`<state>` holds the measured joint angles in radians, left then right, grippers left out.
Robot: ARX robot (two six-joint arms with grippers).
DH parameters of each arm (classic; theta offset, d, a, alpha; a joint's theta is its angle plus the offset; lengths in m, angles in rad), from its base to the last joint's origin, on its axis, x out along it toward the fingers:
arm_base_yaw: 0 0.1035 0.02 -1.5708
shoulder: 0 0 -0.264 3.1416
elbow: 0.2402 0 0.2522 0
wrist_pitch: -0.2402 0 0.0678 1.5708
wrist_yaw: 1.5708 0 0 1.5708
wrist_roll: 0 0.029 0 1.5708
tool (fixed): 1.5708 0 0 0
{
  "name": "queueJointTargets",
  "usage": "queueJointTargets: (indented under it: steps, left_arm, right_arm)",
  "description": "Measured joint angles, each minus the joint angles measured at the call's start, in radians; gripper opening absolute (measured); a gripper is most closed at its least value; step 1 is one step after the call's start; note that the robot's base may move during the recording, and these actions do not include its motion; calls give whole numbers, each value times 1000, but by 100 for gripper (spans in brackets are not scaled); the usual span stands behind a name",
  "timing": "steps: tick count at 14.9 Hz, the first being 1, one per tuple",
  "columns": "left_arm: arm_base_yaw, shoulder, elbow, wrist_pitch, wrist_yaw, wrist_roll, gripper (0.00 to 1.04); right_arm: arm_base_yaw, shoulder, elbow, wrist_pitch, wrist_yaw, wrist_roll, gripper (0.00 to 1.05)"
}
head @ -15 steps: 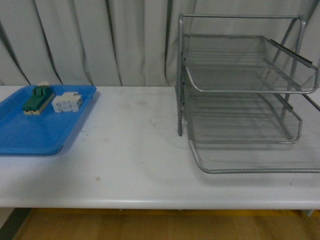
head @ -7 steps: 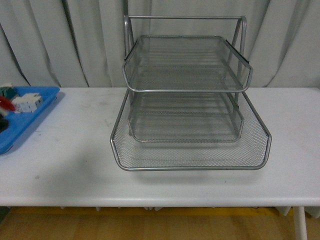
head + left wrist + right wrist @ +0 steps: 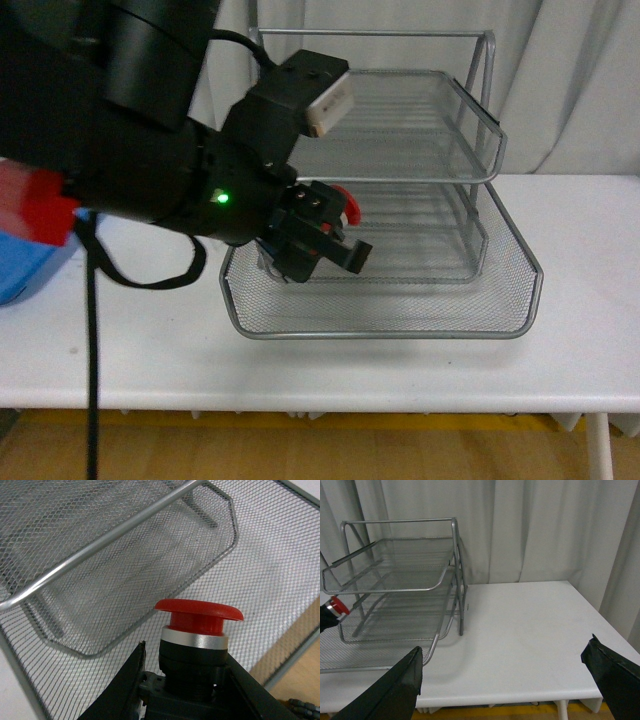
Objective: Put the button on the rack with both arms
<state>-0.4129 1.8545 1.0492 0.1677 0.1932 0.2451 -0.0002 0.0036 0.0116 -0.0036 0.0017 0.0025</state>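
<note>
My left gripper (image 3: 325,235) is shut on the button (image 3: 197,630), a red mushroom cap on a black body. In the front view the red cap (image 3: 345,203) shows at the gripper's tip, over the left part of the rack's middle tier. The rack (image 3: 380,180) is a silver three-tier wire-mesh tray on the white table. In the left wrist view the button hangs above the middle tier's rim, below the top tier's rim. My right gripper (image 3: 505,680) is open and empty over the table, off to the rack's (image 3: 395,580) side. The red cap (image 3: 339,605) shows there too.
The bulky black left arm (image 3: 120,140) with a green light fills the left of the front view. A blue tray's edge (image 3: 20,270) shows behind it at far left. White table (image 3: 530,630) and grey curtains lie around the rack.
The front view has swung from the blue tray to the rack. The left arm has come into view, carrying the button to the rack's middle tier.
</note>
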Motion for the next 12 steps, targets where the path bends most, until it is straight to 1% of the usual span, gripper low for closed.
queueJointTargets:
  steps: [5, 6, 7, 8, 9, 10, 11, 12]
  left_arm:
    - [-38, 257, 285, -116, -72, 10, 36]
    - [-51, 294, 348, -153, -80, -2, 48]
    - [-56, 248, 307, -104, -39, -3, 81]
    - [-46, 176, 224, -44, 1, -3, 94]
    - [-35, 101, 147, 31, 34, -3, 100]
    - [-10, -37, 21, 174, 40, -3, 97]
    - [25, -159, -84, 304, 41, -3, 98]
    - [26, -220, -159, 473, -94, -40, 92]
  right_arm:
    - [0, 0, 0, 0, 0, 0, 98]
    - [0, 0, 0, 0, 0, 0, 98]
    - [0, 0, 0, 0, 0, 0, 98]
    - [0, 0, 0, 0, 0, 0, 98]
    - [0, 0, 0, 0, 0, 0, 98]
    - [0, 0, 0, 0, 0, 0, 98]
    - [0, 0, 0, 0, 0, 0, 98]
    - [0, 0, 0, 0, 1, 0, 98]
